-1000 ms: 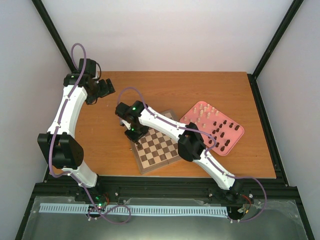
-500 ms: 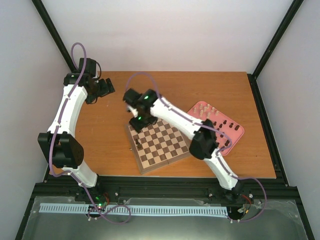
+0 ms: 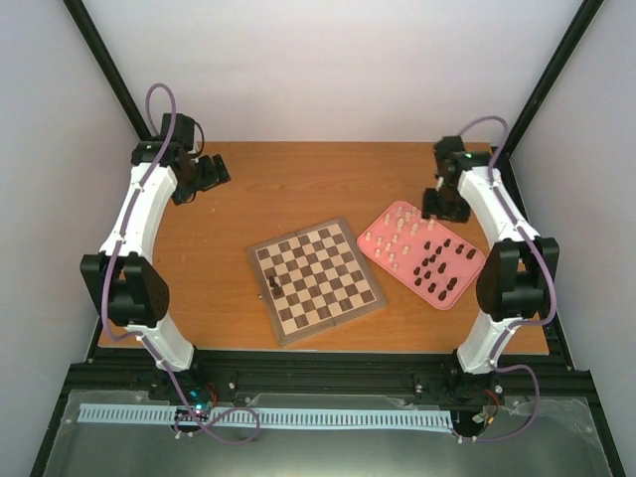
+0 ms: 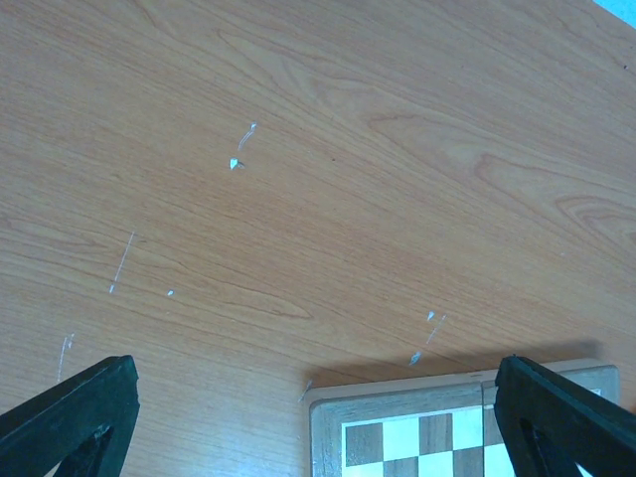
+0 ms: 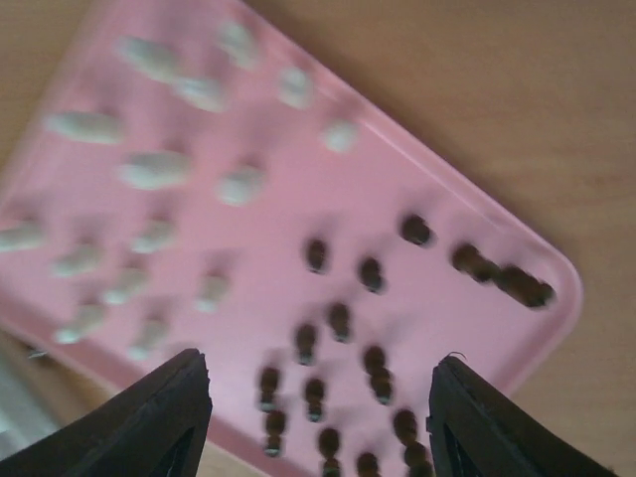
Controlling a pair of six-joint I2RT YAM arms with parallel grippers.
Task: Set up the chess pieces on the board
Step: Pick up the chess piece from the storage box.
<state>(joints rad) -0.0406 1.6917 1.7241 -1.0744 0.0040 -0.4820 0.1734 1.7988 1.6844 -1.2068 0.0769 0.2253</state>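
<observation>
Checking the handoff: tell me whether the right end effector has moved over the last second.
Yes. The right end effector has left the board and swung right, now above the pink tray's far edge.

The orange-brown wooden counter [image 3: 298, 189] carries a square wooden chessboard with light and dark brown checks [image 3: 328, 284], lying askew near its middle, and a pink rectangular tray [image 3: 447, 298] just beside it, apart.

Board [image 3: 328, 288] on table [image 3: 298, 189], tray [image 3: 475, 264] just right of it holding pieces [image 3: 432, 263], one piece [image 3: 273, 285] on board's left side
</observation>
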